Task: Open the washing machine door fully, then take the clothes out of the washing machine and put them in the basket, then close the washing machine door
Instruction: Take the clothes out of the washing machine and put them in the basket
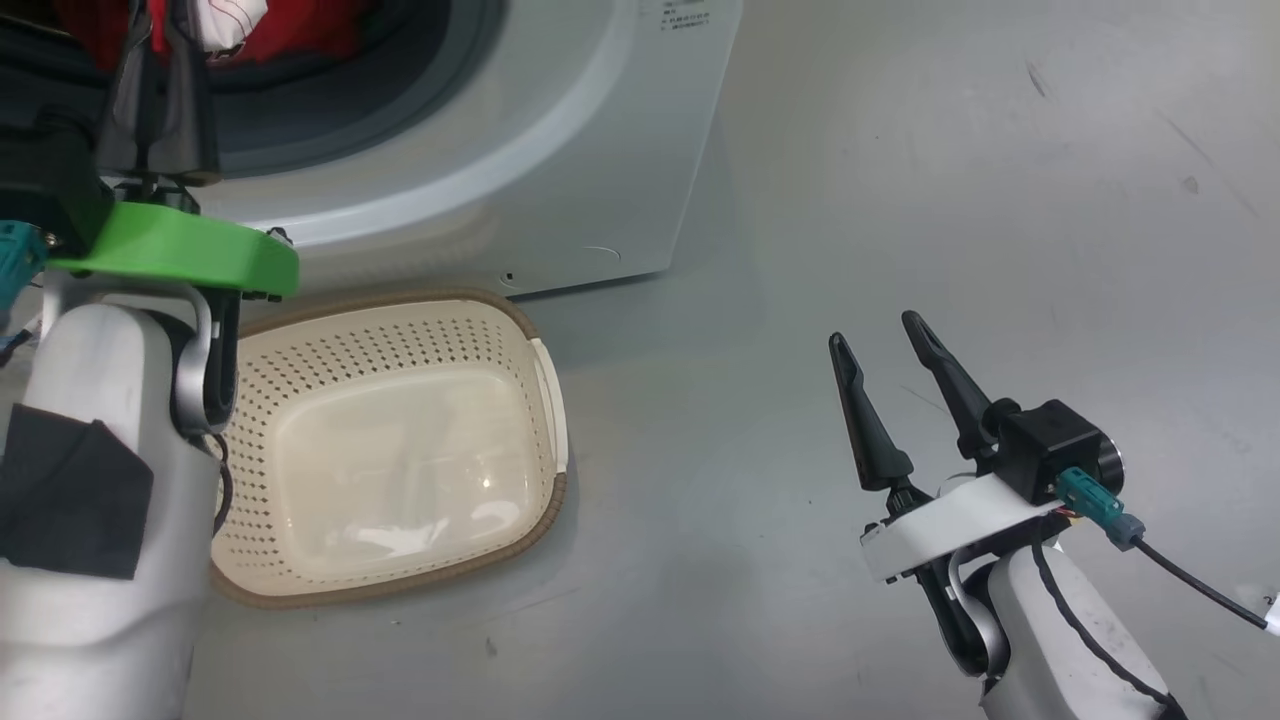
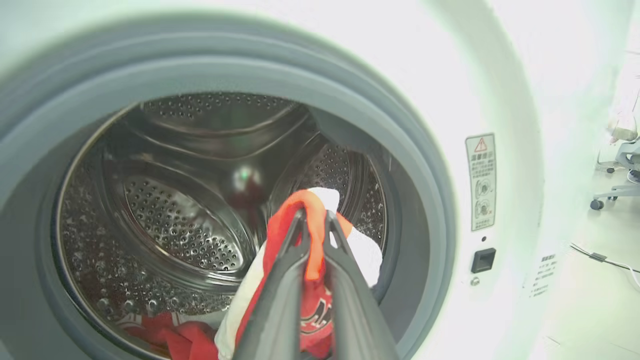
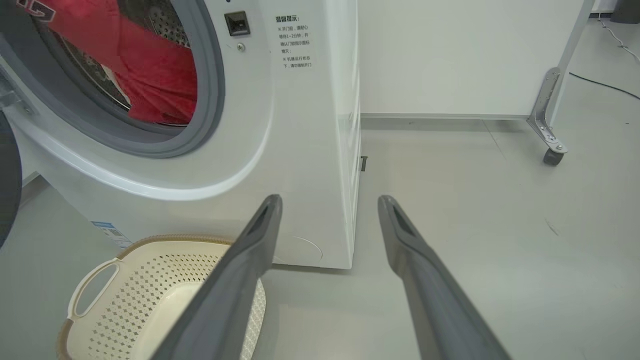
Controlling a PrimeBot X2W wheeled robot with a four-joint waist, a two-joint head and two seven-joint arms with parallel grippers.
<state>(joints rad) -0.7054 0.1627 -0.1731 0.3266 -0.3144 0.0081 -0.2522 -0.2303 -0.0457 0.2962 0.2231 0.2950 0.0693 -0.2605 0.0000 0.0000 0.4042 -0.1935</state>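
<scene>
The washing machine stands with its grey-rimmed opening uncovered. My left gripper reaches up into that opening. In the left wrist view the left gripper is shut on a red and white garment, lifted in front of the steel drum. More red clothes lie on the drum floor. Red cloth hangs inside the opening in the right wrist view. A dark curved edge at that view's far left looks like the washing machine door. The cream basket sits empty on the floor below the opening. My right gripper is open over bare floor to its right.
Grey floor stretches to the right of the machine. A white panel on a castor stands behind, with a cable on the floor near it. An office chair shows far right of the machine.
</scene>
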